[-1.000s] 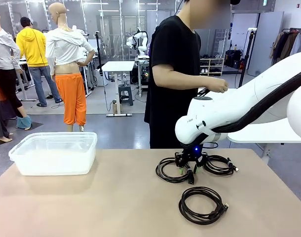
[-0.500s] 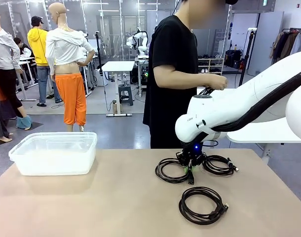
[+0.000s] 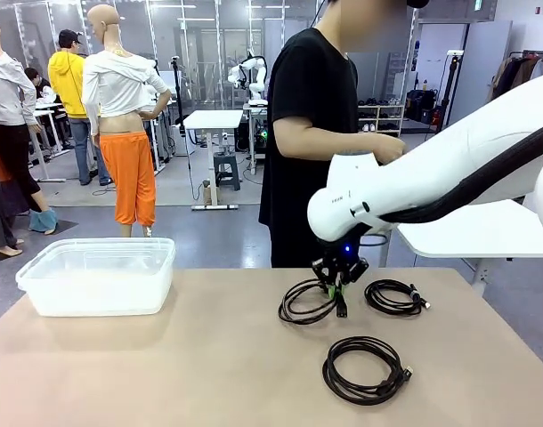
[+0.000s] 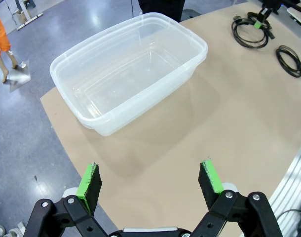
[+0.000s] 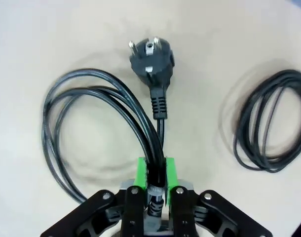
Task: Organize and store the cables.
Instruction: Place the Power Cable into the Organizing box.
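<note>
Three cables lie as black coils on the tan table. My right gripper (image 3: 336, 283) is shut on the strands of the left coil (image 3: 303, 302), holding one side of it up off the table. In the right wrist view the green pads (image 5: 142, 170) pinch the bundled strands of this coil (image 5: 91, 98), and its round plug (image 5: 151, 54) hangs just beyond them. A second coil (image 3: 394, 296) (image 5: 269, 123) lies flat to the right, and a third coil (image 3: 365, 369) rests nearer the front edge. My left gripper (image 4: 150, 180) hovers open, short of the clear plastic tub (image 4: 126, 69).
The empty clear tub (image 3: 98, 276) stands at the table's far left. A person in a black shirt stands at the far side, hands (image 3: 387, 149) holding something dark at chest height. A white side table (image 3: 467, 236) is beyond the right edge.
My right gripper has risen and shifted slightly left with the coil's strands in it, drawing that coil away from the one beside it. The left gripper stays open.
</note>
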Robot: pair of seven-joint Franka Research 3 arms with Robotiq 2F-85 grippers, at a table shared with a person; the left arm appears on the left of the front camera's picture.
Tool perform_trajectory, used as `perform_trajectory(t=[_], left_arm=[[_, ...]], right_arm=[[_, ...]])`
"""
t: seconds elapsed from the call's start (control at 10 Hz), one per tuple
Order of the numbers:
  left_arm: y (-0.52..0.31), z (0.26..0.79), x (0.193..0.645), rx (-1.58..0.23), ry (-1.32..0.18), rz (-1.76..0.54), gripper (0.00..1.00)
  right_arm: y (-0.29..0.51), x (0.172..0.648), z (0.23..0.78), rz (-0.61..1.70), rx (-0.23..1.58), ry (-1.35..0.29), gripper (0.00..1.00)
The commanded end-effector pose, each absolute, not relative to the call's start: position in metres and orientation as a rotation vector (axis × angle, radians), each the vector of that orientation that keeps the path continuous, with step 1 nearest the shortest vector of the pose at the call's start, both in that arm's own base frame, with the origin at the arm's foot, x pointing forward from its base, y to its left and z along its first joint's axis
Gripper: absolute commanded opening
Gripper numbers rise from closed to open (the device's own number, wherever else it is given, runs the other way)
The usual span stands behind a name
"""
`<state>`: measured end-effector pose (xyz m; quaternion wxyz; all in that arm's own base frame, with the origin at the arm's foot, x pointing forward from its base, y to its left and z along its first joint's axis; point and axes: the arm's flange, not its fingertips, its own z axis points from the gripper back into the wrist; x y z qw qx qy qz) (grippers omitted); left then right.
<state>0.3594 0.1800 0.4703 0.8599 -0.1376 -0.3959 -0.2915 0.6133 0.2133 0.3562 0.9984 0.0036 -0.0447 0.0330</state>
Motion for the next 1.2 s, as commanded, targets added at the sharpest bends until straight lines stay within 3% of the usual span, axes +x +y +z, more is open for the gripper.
perform_trajectory(t=[0.0, 0.3, 0.6, 1.1], left_arm=[[0.184, 0.47, 0.361, -0.302, -0.843, -0.63, 1.0], [0.184, 0.47, 0.361, -0.302, -0.843, -0.63, 1.0], [0.184, 0.47, 0.361, -0.302, -0.843, -0.63, 1.0], [0.184, 0.47, 0.361, -0.302, -0.843, -0.63, 1.0]], right_arm=[[0.235, 0.612, 0.393, 0.001, 0.014, -0.136, 0.0], [0.29, 0.609, 0.404, 0.023, 0.125, -0.077, 0.0], [0.342, 0.587, 0.408, 0.142, 0.188, -0.217, 0.0], [0.391, 0.554, 0.363, 0.182, 0.271, -0.255, 0.0]])
